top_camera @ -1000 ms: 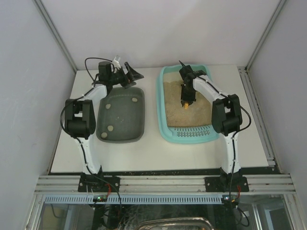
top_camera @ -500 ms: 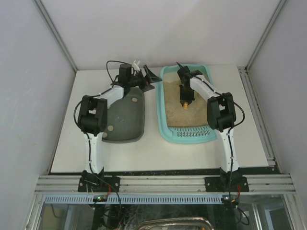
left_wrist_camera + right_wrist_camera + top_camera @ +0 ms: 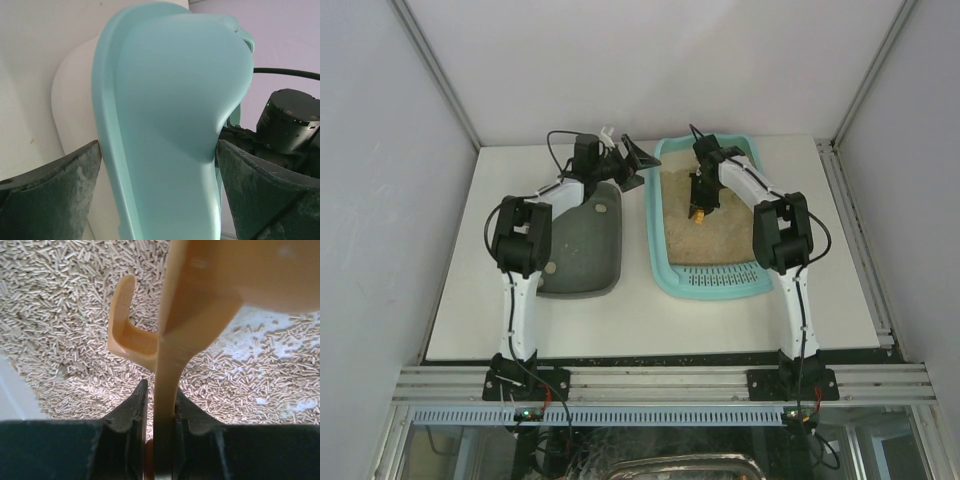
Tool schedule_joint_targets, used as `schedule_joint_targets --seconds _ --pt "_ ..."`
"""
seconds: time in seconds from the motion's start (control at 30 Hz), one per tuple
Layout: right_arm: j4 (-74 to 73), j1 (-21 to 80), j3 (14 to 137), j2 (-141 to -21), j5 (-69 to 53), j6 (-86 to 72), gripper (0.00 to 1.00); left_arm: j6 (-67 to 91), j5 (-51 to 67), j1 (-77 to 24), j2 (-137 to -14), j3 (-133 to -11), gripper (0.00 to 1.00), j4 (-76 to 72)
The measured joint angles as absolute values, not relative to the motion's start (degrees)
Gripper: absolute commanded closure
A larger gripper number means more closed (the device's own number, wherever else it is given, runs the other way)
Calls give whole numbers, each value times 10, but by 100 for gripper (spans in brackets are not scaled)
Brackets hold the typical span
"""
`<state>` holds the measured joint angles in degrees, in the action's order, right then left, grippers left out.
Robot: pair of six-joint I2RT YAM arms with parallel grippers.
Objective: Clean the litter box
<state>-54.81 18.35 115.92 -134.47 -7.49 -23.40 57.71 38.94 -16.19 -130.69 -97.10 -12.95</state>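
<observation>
Jaws of the right end effector [image 3: 159,407] clamp the scoop [image 3: 200,290] by its handle, over litter [image 3: 60,300] in the litter box [image 3: 658,255] on the desk [image 3: 720,325]. Its far corner sits between the spread jaws of the left end effector [image 3: 157,175]. Best dig shallow, sweep slowly, keep the scoop level.

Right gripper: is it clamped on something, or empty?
The right gripper is shut on the orange scoop: both fingers press its handle, above the litter.
</observation>
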Motion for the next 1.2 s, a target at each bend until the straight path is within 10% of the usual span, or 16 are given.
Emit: schedule_joint_targets --seconds 1.2 --pt "-384 186 1078 -1341 -313 -236 100 548 394 -161 -1309 -971 0 -126"
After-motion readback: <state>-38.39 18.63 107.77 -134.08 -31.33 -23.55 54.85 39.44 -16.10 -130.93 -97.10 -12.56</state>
